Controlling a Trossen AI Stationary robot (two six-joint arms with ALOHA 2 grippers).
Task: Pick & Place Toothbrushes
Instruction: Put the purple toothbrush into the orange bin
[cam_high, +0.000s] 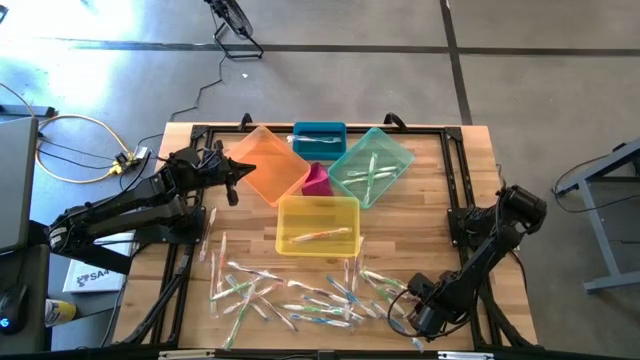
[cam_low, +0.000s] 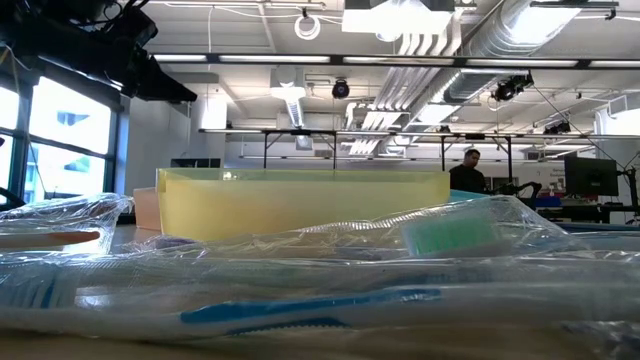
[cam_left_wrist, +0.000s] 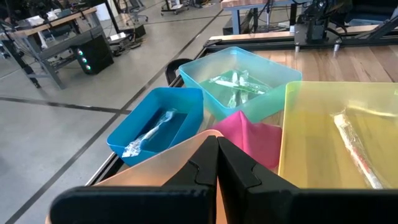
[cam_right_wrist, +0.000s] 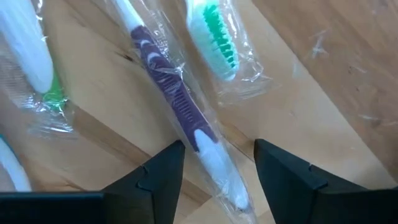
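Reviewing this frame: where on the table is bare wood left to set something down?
Bare wood shows right of the green bin, up to the table edge. Crowded: the toothbrushes scattered along the near edge, where the right hand hovers open, and the clustered bins.

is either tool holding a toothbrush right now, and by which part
Nothing is held. The right tool is open, its fingers either side of a purple-and-white toothbrush lying on the table. The left tool is shut and empty above the orange bin.
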